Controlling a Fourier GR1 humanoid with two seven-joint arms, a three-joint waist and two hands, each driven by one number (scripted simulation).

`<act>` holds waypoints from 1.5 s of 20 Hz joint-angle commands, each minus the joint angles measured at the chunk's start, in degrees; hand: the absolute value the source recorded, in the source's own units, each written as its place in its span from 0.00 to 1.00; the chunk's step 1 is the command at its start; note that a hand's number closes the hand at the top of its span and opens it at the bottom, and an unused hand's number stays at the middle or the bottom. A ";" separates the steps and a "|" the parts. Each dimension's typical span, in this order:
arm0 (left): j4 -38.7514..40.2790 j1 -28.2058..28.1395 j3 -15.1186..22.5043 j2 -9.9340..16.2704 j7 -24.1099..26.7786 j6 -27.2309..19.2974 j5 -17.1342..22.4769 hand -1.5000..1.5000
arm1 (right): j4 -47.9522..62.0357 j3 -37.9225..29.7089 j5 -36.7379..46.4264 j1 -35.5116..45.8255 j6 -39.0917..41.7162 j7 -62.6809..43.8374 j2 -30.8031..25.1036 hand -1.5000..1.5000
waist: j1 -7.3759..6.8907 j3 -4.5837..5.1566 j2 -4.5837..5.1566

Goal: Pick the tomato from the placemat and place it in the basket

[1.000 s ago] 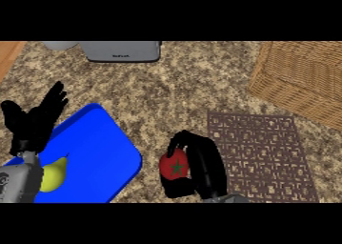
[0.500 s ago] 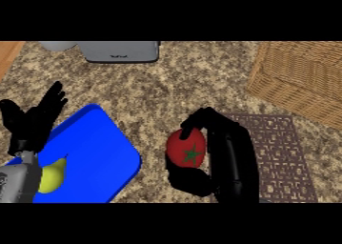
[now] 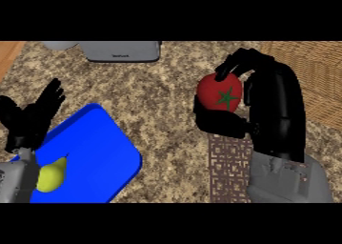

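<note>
The right hand [image 3: 261, 105] grasps the tomato [image 3: 220, 93] above the counter [image 3: 166, 95], short of the basket [image 3: 321, 81] at its right edge; releasing here would miss. The left hand [image 3: 29, 116] rests released.

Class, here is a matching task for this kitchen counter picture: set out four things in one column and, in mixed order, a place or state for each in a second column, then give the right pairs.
Things
1. tomato
2. yellow fruit
3. left hand
4. basket

Places or states
A. lying on the blue board
B. open, fingers up, at the view's left
C. woven, at the view's right edge
D. held in the right hand

Pairs: 1-D, 2-A, 3-B, 4-C
</note>
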State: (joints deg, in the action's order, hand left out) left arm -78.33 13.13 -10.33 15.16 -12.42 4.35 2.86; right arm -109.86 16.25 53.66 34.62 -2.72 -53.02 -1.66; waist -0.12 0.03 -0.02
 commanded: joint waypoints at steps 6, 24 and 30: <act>-2.51 -0.53 1.04 -1.51 -1.53 -0.85 -0.45 0.50 | 13.27 -13.96 0.11 14.43 2.90 0.14 -5.35 1.00 | -0.33 -0.01 0.03; -1.64 -1.15 -0.88 -0.53 0.11 0.55 0.09 0.50 | 35.50 -30.35 -7.62 9.58 -3.45 25.00 -22.27 1.00 | -0.17 -0.03 0.10; 2.97 2.03 -0.48 -0.89 0.86 0.13 -1.21 0.50 | 41.87 -32.86 -10.80 6.19 -12.35 33.76 -19.97 1.00 | -0.03 -0.03 0.15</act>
State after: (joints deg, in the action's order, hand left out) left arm -78.44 12.98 -10.81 14.65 -12.33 4.91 2.25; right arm -71.51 -15.37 44.68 42.37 -11.67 -23.87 -22.11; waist -0.28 -0.01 0.12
